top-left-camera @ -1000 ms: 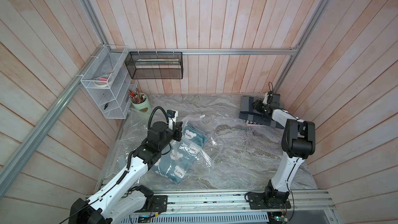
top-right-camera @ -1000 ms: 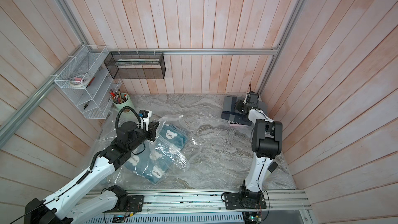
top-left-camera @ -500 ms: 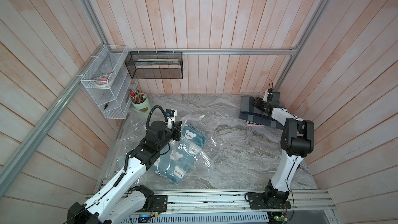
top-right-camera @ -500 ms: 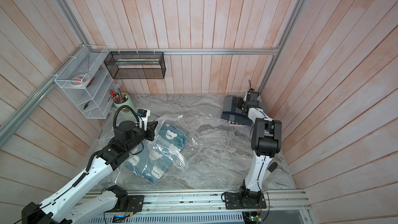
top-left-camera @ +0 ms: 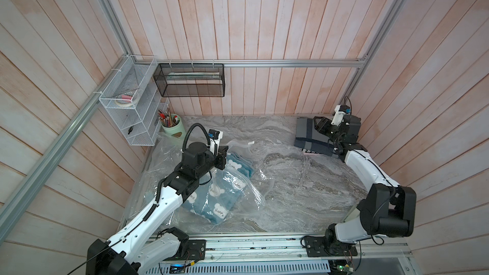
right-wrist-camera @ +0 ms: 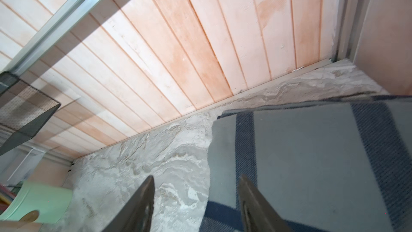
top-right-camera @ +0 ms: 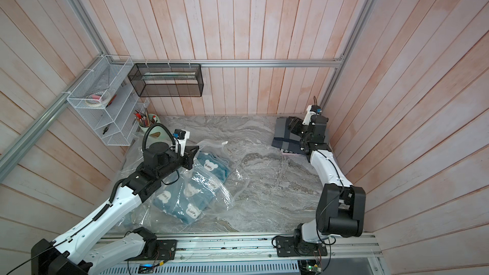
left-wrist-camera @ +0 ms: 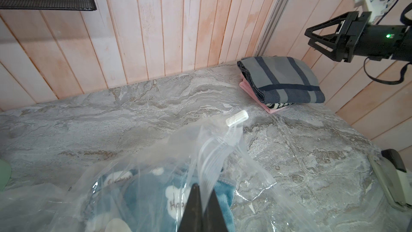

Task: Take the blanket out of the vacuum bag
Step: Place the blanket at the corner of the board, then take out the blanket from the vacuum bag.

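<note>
Left gripper (left-wrist-camera: pixel 204 188) fully closed, pinching the zip edge of the vacuum bag (left-wrist-camera: pixel 156 152). The plastic runs up taut from the jaws toward the white zip slider (left-wrist-camera: pixel 237 118). I read the right gripper (right-wrist-camera: pixel 197 177) as open, jaws apart with nothing between them, hanging over a folded grey striped cloth (top-left-camera: pixel 309 138) in the far right corner.

Bag sprawls crumpled over the near left of the marble-patterned tabletop (top-left-camera: pixel 291 181), with its gripped mouth lifted off the surface. Blue blanket (top-left-camera: pixel 211 202) is inside, under the clear film.

Against a second ago:
- Left wrist has crept slightly up or toward the far side; I cannot tell which.
- Bag and blanket lie much as they did.
- Right arm has lifted well up, fingers spread the same.

Writing: white bear-shaped patches on the blanket carry "Happy" in thin script, legible in both top views. In the left wrist view only "Hap" shows beside the fingers. No brand marks I can make out.
</note>
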